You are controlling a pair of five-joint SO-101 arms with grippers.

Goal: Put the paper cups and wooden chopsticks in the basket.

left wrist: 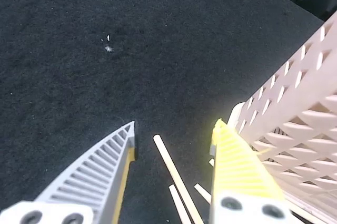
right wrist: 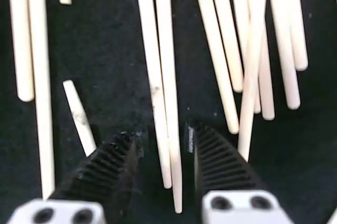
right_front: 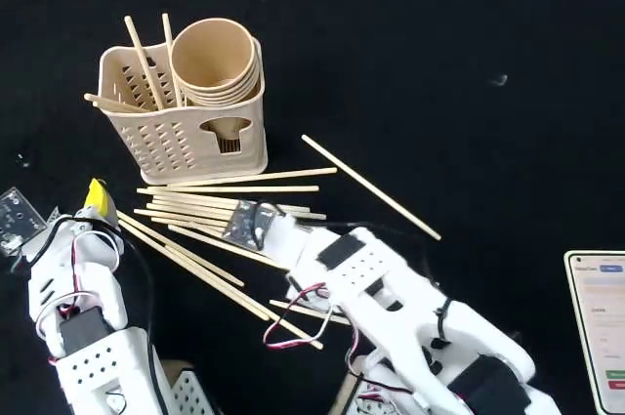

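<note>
Pale wooden chopsticks (right_front: pixel 234 195) lie scattered just before the beige perforated plastic basket (right_front: pixel 186 146), which already holds stacked tan paper cups (right_front: pixel 215 54). The right gripper (right wrist: pixel 160 139), narrowly parted, straddles two sticks, so closing may pinch them crookedly and drop one; the left gripper (left wrist: pixel 174 129) gapes wide beside the basket. Black cloth covers the worktop (right_front: pixel 488 63).
</note>
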